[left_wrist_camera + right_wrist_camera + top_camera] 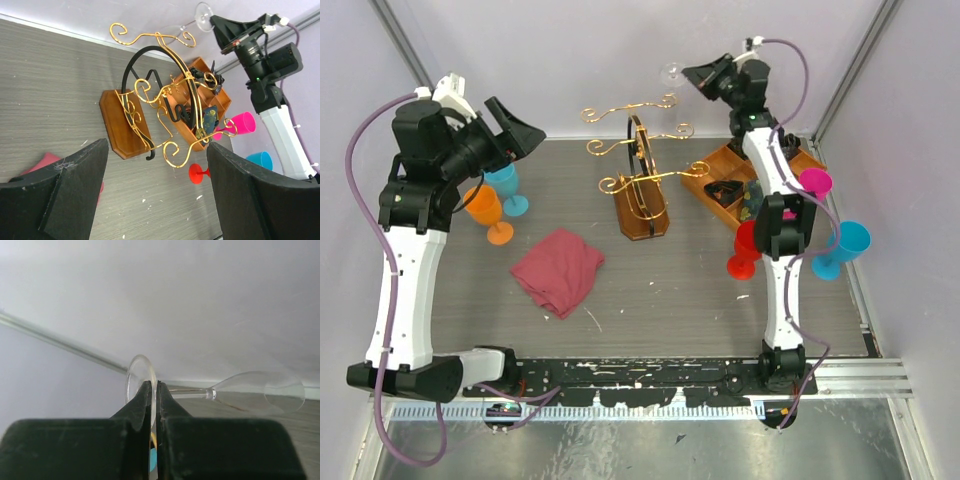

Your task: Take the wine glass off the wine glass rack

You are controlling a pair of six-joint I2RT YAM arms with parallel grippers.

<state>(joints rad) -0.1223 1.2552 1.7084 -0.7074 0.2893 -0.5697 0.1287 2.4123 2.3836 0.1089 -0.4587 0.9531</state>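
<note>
The wine glass rack (642, 192) stands at mid table with curly gold wire arms, a dark hoop and a brown wooden base; it also shows in the left wrist view (121, 125). My right gripper (693, 76) is raised near the back wall, shut on the round foot of the clear wine glass (672, 72). In the right wrist view the gripper (155, 385) pinches the foot (136, 376); the glass hangs upside down, bowl (265, 392) below its foot, with no wire around its stem. My left gripper (525, 135) hovers open and empty at the left, facing the rack (157, 146).
A compartmented wooden tray (720, 165) sits right of the rack. An orange goblet (486, 207) and a blue goblet (509, 186) stand under my left arm. A red cloth (558, 270) lies at front left. Red (745, 250), pink (815, 182) and blue (847, 243) goblets stand by my right arm.
</note>
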